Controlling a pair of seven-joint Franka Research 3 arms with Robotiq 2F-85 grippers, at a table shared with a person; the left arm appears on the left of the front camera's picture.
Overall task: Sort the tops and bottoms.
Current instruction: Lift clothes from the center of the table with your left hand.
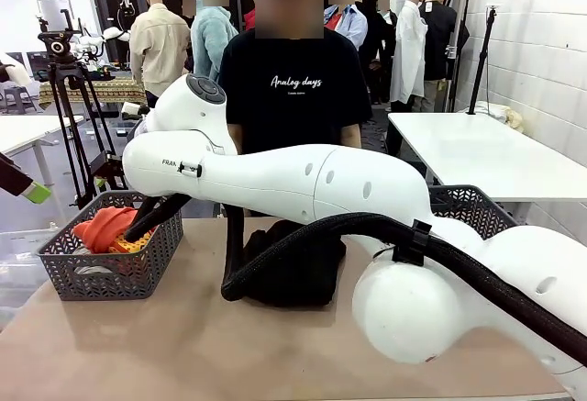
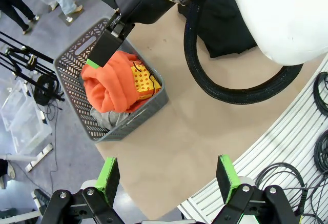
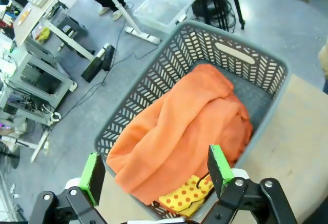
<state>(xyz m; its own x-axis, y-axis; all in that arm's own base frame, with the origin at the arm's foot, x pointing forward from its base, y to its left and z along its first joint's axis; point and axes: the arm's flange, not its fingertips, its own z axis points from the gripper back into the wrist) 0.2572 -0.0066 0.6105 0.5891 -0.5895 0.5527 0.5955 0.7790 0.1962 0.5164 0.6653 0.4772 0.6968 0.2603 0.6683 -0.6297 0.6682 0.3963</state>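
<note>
An orange top (image 3: 189, 126) with a yellow dotted print patch (image 3: 185, 198) lies heaped in the grey left basket (image 3: 154, 93). My right gripper (image 3: 154, 167) hangs open just above it, nothing between its green pads. In the front view the right gripper (image 1: 139, 228) is above that basket (image 1: 110, 268). A pale grey top (image 2: 108, 117) shows under the orange top (image 2: 110, 88). A black bottoms bundle (image 1: 295, 263) lies mid-table. My left gripper (image 2: 166, 175) is open, high over the near table edge.
A second grey basket (image 1: 472, 206) stands at the right behind my right arm. A person in a black T-shirt stands at the far side. A black cable hose (image 2: 205, 75) loops over the table beside the black bundle (image 2: 225, 19). Bare tabletop (image 2: 189, 131) lies below my left gripper.
</note>
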